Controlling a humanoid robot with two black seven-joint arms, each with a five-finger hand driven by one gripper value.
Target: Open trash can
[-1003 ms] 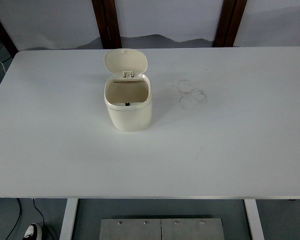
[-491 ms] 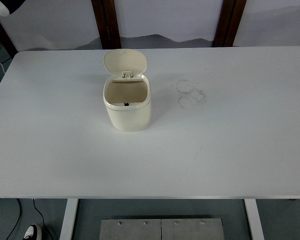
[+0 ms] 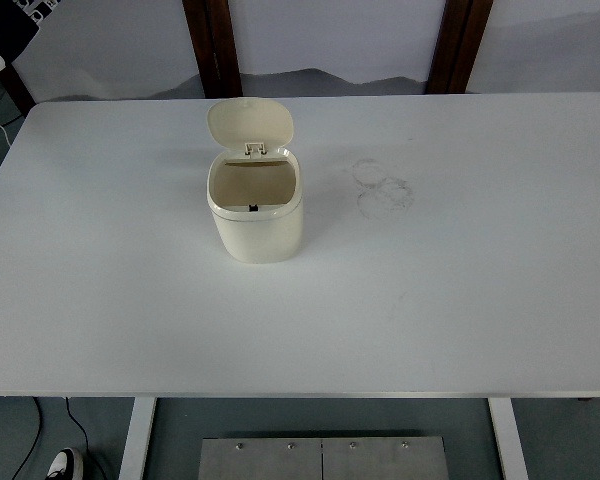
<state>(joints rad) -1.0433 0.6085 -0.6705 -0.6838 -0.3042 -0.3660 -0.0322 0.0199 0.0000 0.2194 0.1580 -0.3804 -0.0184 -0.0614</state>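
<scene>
A small cream trash can point(image 3: 257, 220) stands on the white table point(image 3: 430, 290), left of centre. Its lid point(image 3: 250, 124) is tipped up and back on the rear hinge, and the inside of the can looks empty. Part of my left hand shows in the top view.
Faint ring marks point(image 3: 382, 188) stain the tabletop right of the can. Part of my left hand point(image 3: 20, 22) shows at the top left corner beyond the table. Dark wooden posts point(image 3: 212, 45) stand behind the far edge. A shoe point(image 3: 65, 463) and a cable lie on the floor at the bottom left.
Part of my left hand has come into view at the top left corner. The trash can and its raised lid have stayed as they were.
</scene>
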